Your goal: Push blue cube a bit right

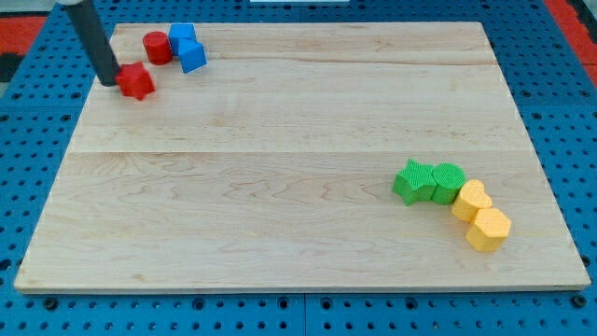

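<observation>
**Desk:** What's on the counter (298,140) right now?

**Photographer:** A pale wooden board on a blue pegboard. My tip (109,82), the lower end of a dark rod slanting in from the view's top left, sits at the board's far left edge, touching or just beside the left side of a red star-like block (137,81).

**Desk:** And the blue cube?

**Photographer:** The blue cube (192,56) lies near the view's top left, touching a second blue block (181,36) just in front of it. A red cylinder (157,47) stands against their left side. The tip is to the lower left of that cluster, apart from the cube, with the red star-like block nearer.

**Desk:** Fingers?

**Photographer:** The arm has no fingers; it ends in the bare rod.

**Desk:** Anything else?

**Photographer:** Well apart, at the view's lower right, a chain of blocks runs in a curve: a green star-like block (413,181), a green cylinder (448,180), then two yellow blocks (471,200) (488,229), each touching the next.
</observation>
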`<state>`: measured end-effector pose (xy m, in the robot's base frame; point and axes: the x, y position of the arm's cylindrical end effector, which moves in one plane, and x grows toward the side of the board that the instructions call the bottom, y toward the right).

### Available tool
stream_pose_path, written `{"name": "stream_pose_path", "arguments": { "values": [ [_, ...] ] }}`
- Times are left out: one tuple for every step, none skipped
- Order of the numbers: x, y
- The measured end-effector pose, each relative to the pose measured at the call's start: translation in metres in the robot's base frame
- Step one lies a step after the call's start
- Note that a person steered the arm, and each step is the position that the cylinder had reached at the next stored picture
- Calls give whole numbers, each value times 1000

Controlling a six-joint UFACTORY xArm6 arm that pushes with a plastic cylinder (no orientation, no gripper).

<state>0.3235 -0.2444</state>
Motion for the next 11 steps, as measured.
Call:
{"name": "stream_pose_path", "arguments": {
  "values": [
    [4, 34],
    [-3, 60],
    [-11, 14],
    [-39, -16],
    [-77, -16],
    [-113, -16],
    [-126, 0],
    [-119, 25],
    [-119, 46],
    [-119, 70],
    [-121, 79]
  ]
}}
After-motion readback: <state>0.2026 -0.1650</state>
